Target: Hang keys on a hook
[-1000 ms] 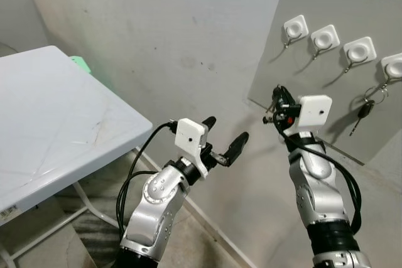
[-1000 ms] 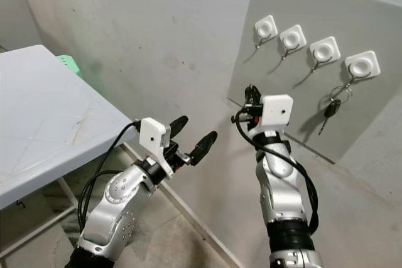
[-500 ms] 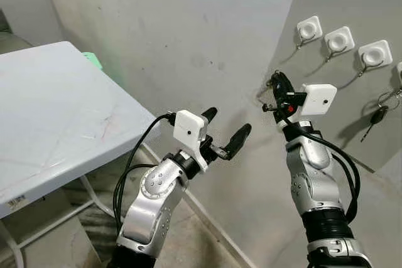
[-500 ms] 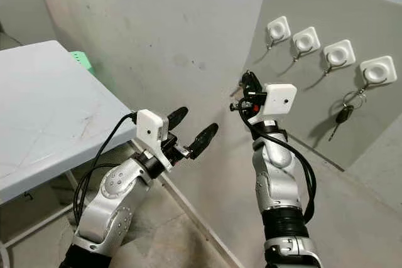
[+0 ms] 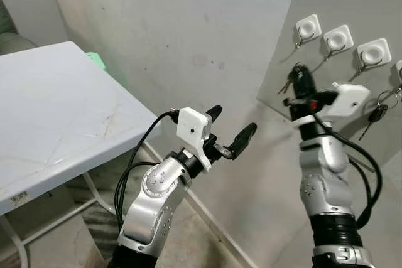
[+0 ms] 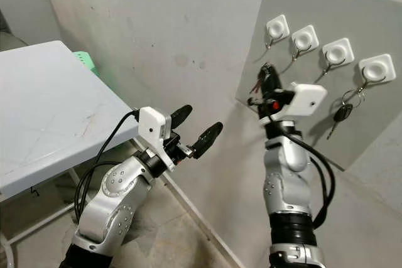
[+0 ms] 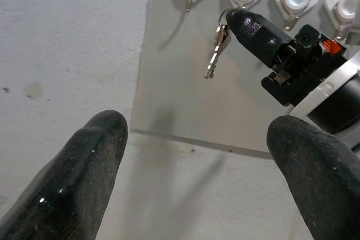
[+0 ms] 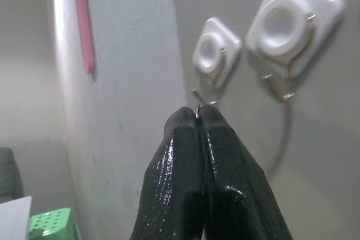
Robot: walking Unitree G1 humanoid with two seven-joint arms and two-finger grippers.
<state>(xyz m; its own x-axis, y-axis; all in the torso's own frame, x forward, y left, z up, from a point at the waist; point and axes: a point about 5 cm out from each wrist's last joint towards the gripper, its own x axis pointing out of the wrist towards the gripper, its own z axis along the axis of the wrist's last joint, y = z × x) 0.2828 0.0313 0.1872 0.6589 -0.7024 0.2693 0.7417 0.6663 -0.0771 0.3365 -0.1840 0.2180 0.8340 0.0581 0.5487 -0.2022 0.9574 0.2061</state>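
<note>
My right gripper [image 5: 299, 71] is raised in front of the grey board [image 5: 342, 1], just below the leftmost white hook [image 5: 308, 28]. It is shut on a small silver key [image 7: 216, 49], which dangles from its fingertips by a thin ring. In the right wrist view the closed fingers [image 8: 198, 139] point at the leftmost hook [image 8: 212, 54], with a second hook [image 8: 287, 23] beside it. Two more hooks [image 5: 372, 53] follow to the right. Another key with a black head [image 5: 377, 114] hangs from the far right hook. My left gripper [image 5: 230, 125] is open and holds nothing, low and left of the board.
A white folding table [image 5: 56, 111] stands at the left, its corner close to my left arm. Behind it by the wall is a green plastic thing [image 5: 95, 59]. The grey wall runs behind both arms, with concrete floor below.
My right gripper has carried the key right and up, closer to the leftmost hook, and its wrist has turned. The left gripper has stayed open in place.
</note>
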